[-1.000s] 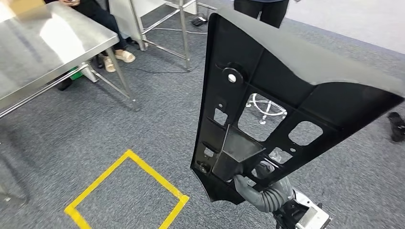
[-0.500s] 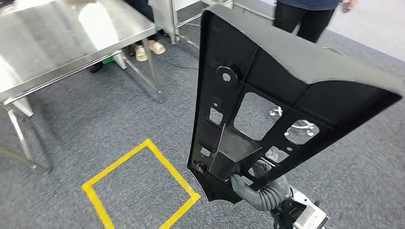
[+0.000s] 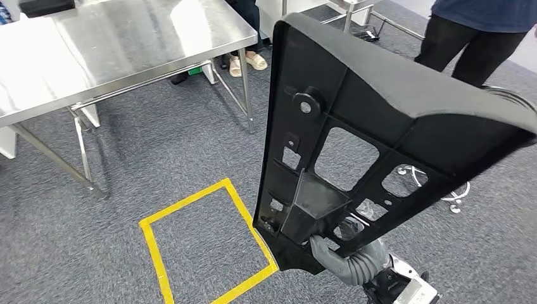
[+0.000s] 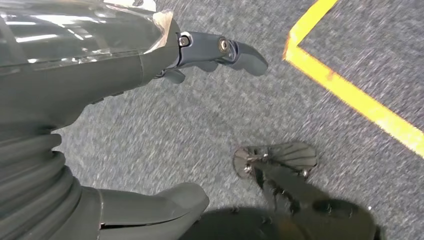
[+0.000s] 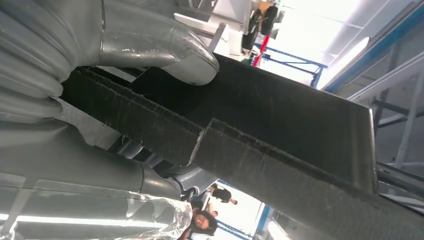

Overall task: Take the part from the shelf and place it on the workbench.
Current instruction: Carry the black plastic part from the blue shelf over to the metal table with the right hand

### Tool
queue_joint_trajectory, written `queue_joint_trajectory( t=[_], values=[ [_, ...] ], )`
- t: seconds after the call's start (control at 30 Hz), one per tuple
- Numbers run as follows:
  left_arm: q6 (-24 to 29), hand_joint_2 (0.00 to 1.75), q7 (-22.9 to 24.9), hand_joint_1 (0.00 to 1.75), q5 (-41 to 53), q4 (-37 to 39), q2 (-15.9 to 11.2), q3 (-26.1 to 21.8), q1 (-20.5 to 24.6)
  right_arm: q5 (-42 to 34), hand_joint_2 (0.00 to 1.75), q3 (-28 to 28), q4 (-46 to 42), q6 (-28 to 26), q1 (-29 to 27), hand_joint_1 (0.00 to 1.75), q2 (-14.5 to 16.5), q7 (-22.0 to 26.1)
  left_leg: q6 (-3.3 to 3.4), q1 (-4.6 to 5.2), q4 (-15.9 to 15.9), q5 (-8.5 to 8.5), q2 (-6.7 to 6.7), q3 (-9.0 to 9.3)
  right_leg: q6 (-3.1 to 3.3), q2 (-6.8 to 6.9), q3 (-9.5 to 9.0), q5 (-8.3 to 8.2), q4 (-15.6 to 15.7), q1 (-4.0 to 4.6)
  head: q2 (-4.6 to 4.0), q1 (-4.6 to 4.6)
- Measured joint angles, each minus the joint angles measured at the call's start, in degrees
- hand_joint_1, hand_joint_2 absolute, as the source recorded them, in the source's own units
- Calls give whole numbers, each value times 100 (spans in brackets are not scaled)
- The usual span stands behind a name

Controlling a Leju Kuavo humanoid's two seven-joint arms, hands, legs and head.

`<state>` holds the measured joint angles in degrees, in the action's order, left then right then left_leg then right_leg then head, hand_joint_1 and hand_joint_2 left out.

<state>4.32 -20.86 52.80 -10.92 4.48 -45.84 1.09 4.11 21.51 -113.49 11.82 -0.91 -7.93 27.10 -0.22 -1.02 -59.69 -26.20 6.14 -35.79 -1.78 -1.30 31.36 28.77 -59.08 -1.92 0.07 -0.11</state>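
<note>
A large black moulded plastic part [image 3: 354, 152] with ribs and cut-outs stands upright in front of me, held from below by my right hand [image 3: 345, 253], whose thumb and fingers clamp its lower edge. In the right wrist view the grey thumb [image 5: 170, 52] presses on the part's black edge [image 5: 280, 145]. The steel workbench [image 3: 95, 44] stands at the upper left. My left hand [image 4: 150, 115] hangs over the carpet, fingers apart, holding nothing.
A yellow tape square [image 3: 202, 247] marks the grey carpet just left of the part. A person in dark trousers [image 3: 475, 44] stands at the upper right. Someone's sandalled feet [image 3: 250, 61] show behind the workbench. A chair base [image 3: 453, 193] lies behind the part.
The whole scene has shifted right as the camera turned left: the workbench and yellow square now lie nearer the middle. The part stays held the same way in my right hand.
</note>
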Motion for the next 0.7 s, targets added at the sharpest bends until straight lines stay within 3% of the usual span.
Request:
queue_joint_trajectory(
  t=[0.07,0.13,0.17,0.2,0.23,0.3,0.37,0.47,0.53,0.6,0.67,0.7],
  values=[
    [0,175,-17,0,3,0,5,1,7,1,175,-1,0,2,-3,175,13,-2,-24,21,-549,-318,-378,-259,65,140,-4,4,7,14,0,-42],
    [1,175,-46,0,3,-1,10,1,21,5,175,-5,3,11,-19,175,17,-3,-40,21,-1284,-637,-550,-617,112,306,-5,24,6,53,0,-65],
    [1,175,-59,0,3,-1,14,1,19,9,175,-8,4,17,-24,175,17,-4,-39,21,-1465,-670,-578,-704,124,390,-10,33,6,68,0,-68],
    [1,175,-67,0,4,-1,16,0,15,12,175,-11,5,23,-26,175,17,-4,-31,21,-1431,-597,-598,-679,135,468,-20,43,6,76,0,-68],
    [1,175,-70,0,4,-1,17,0,11,14,175,-14,5,27,-25,175,17,-4,-14,24,-1185,-443,-637,-543,141,541,-35,56,6,82,0,-69],
    [1,175,-73,0,7,-4,16,0,17,17,175,-20,4,33,-23,175,19,-4,37,57,-437,-135,-872,-124,131,664,-75,86,6,105,0,-68],
    [1,175,-76,0,8,-8,17,1,37,18,175,-31,3,37,-19,175,20,-4,79,111,-10,-36,-1041,96,91,771,-100,116,6,144,0,-63],
    [1,175,-77,0,8,-8,22,1,46,22,175,-45,4,38,-7,175,24,-4,140,133,74,-26,-864,101,4,925,-145,150,36,163,0,-61],
    [-1,175,-75,0,5,-8,27,0,41,31,175,-50,5,39,9,175,25,-8,201,90,146,19,-720,145,-22,712,-66,291,-178,158,0,-51],
    [-2,175,-73,0,-2,-9,32,-1,55,40,175,-54,14,39,12,175,26,-16,235,66,172,44,-573,157,12,351,246,570,-821,137,0,-27],
    [-3,175,-72,0,-8,-8,39,-2,73,46,175,-57,31,39,2,175,24,-26,244,63,170,47,-395,149,13,206,577,740,-1425,131,0,-12],
    [-5,175,-72,0,-9,-8,44,-2,75,50,175,-57,40,39,1,175,23,-32,243,62,167,47,-310,151,-20,182,624,705,-1468,126,0,-12]
  ],
)
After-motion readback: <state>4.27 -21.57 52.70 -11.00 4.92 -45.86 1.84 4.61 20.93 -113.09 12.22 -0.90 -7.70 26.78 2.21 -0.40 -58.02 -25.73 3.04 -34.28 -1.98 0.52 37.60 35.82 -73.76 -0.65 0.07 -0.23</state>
